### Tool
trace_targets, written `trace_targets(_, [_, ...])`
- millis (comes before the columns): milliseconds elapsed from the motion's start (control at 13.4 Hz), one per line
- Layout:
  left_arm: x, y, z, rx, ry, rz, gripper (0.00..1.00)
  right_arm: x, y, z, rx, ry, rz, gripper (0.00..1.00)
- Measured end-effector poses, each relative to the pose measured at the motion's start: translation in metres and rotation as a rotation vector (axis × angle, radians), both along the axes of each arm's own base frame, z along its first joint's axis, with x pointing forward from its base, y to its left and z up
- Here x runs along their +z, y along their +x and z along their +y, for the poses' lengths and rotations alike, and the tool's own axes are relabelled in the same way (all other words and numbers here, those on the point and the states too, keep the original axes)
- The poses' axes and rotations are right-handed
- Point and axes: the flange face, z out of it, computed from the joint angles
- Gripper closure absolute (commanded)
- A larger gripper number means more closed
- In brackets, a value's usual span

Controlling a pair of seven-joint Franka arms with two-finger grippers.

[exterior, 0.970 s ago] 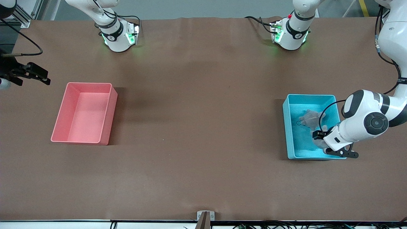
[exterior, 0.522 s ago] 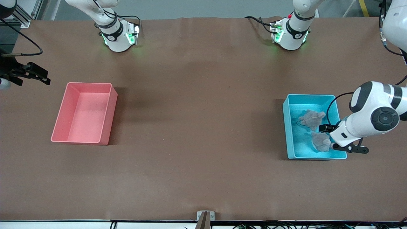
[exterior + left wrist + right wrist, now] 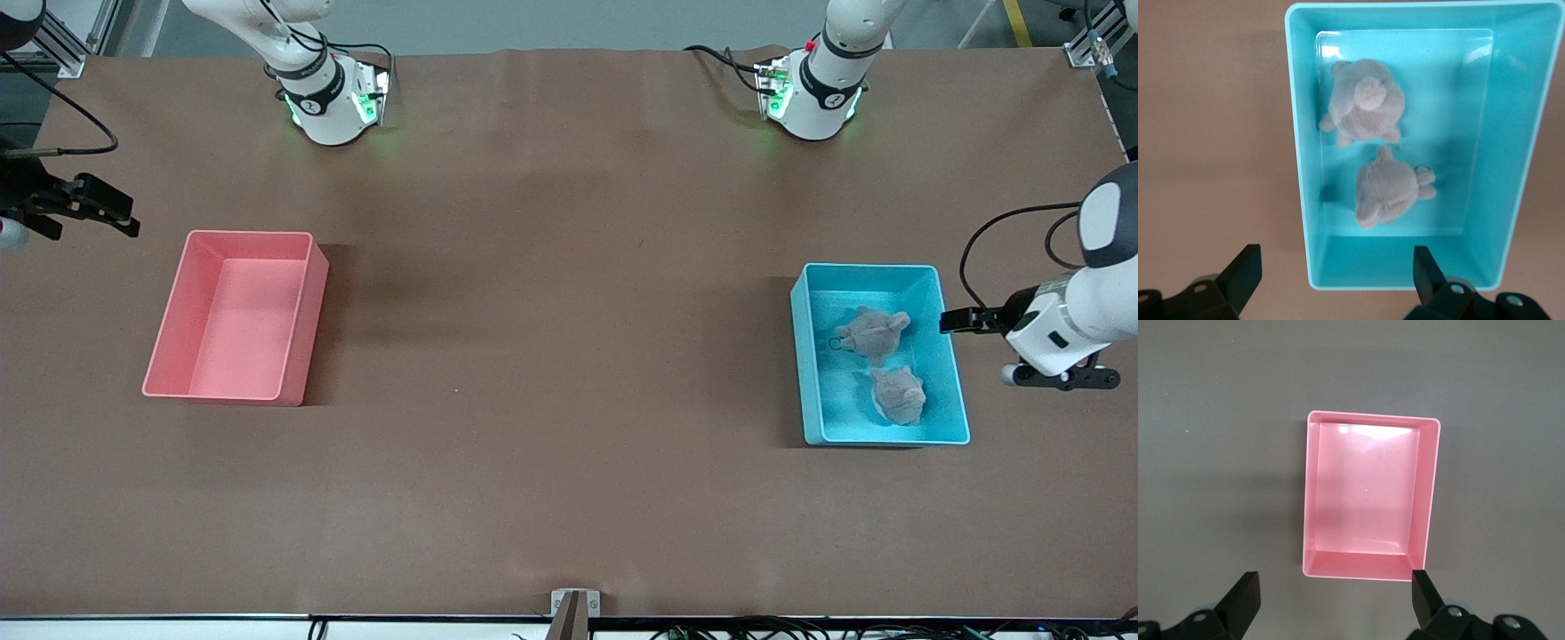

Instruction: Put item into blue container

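Note:
The blue container (image 3: 803, 373) stands toward the left arm's end of the table. Two grey plush items lie inside it, one (image 3: 873, 331) farther from the front camera and one (image 3: 898, 396) nearer. In the left wrist view both items (image 3: 1365, 100) (image 3: 1388, 193) rest on the container's floor (image 3: 1458, 100). My left gripper (image 3: 975, 349) hangs open and empty over the table, just outside the container's wall at the left arm's end; its jaws (image 3: 1336, 263) stand wide apart. My right gripper (image 3: 133, 222) waits open and empty at the right arm's end of the table.
An empty pink bin (image 3: 293, 356) stands toward the right arm's end; the right wrist view looks down into it. Both arm bases stand along the table's edge farthest from the front camera. A small bracket (image 3: 574, 604) sits at the nearest edge.
My left gripper opened, left the second plush item in the blue container, and drew up and out toward the left arm's end. The right arm has not moved.

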Motion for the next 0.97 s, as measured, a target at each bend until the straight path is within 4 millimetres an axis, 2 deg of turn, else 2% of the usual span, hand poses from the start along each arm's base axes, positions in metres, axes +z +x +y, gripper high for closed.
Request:
trace_targets(448, [0.048,-0.014,0.018,0.048,-0.048,0.008,0.0,0.0,0.0,0.0,0.002,0.0,0.001,0.0])
trace_targets(970, [0.134,-0.044,-0.007,0.072,0.009,-0.094,0.0,0.0,0.0,-0.001,0.0,0.0,0.001,0.0])
